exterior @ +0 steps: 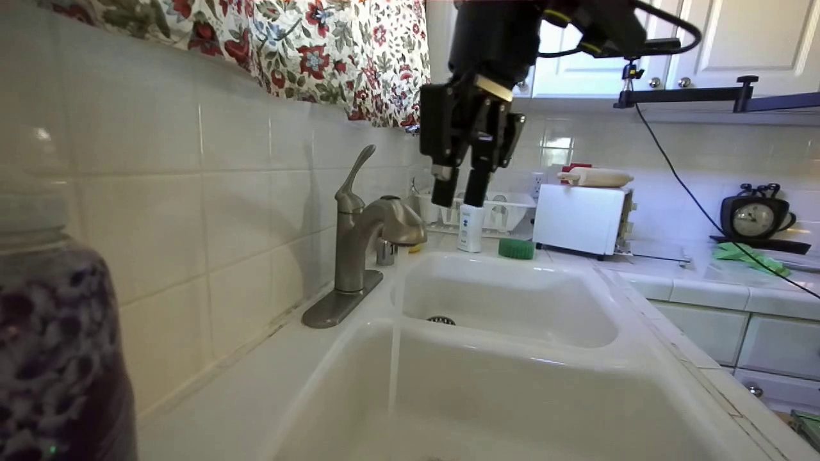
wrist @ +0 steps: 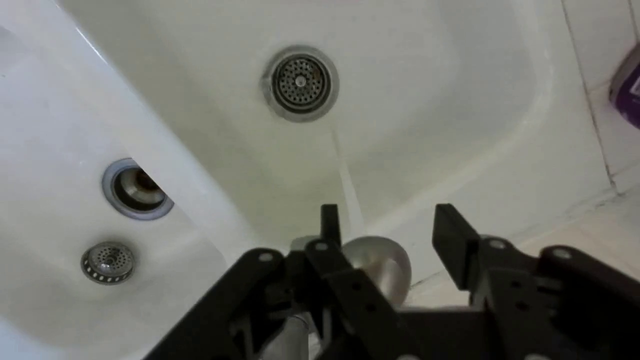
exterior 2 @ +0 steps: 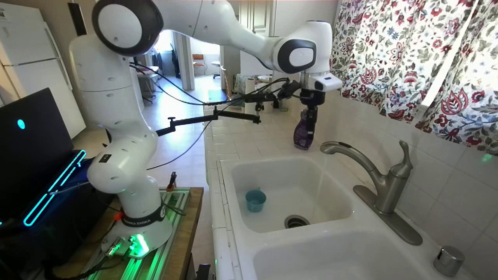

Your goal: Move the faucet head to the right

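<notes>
The faucet head [exterior: 405,223] is a brushed grey-nickel curved spout on a tall base with an upward lever handle [exterior: 356,169]. A thin water stream [exterior: 395,320] falls from it. It also shows in an exterior view [exterior 2: 337,147], pointing over the basin with the drain and teal cup. My gripper [exterior: 460,191] is above the faucet head and a little off to its side, pointing down, apart from it. In an exterior view the gripper [exterior 2: 310,126] is dark against a purple bottle. In the wrist view the open gripper [wrist: 387,215] shows the faucet head [wrist: 382,262] below, nearer the left finger.
The white double sink [exterior: 480,349] lies below. The tiled wall [exterior: 256,218] and floral curtain [exterior: 314,57] stand close behind the faucet. A purple bottle [exterior: 57,346] stands on the counter. A white bottle [exterior: 471,229], green brush [exterior: 516,248] and dish rack [exterior: 506,211] are beyond.
</notes>
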Controlling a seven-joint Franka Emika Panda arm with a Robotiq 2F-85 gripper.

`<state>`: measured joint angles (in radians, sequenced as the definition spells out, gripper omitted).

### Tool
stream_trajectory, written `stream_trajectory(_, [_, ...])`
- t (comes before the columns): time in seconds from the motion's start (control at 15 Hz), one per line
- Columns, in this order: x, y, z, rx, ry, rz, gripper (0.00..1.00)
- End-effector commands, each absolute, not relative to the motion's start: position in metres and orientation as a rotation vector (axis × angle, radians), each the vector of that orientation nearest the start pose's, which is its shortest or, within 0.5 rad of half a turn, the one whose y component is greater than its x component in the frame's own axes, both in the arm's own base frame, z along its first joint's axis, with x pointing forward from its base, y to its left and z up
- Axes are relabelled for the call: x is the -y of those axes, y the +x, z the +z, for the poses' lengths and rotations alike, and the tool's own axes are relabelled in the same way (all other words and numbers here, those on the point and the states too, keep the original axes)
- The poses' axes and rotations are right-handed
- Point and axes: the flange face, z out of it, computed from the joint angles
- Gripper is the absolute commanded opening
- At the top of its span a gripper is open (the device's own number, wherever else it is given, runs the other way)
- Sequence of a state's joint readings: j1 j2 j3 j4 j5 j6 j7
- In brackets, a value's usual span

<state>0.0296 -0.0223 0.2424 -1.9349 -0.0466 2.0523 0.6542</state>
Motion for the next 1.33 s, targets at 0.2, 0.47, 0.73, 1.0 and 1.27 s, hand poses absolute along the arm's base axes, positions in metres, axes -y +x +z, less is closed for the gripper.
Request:
stream_trajectory(0.2, [-0.188,0.618,0.515,-0.628,-3.052,-0.358,0.02])
stream_trajectory(0.47, [-0.195,0.635,0.508,-0.661,-3.088,-0.374,0.0])
stream_trajectory(0.73, [-0.193,0.645,0.498,-0.684,-3.13,-0.393,0.0])
stream_trajectory(1.0, [-0.187,0.647,0.494,-0.706,-3.182,-0.356,0.0])
stream_trajectory(1.27, [-0.18,0.642,0.49,-0.74,-3.218,-0.268,0.0])
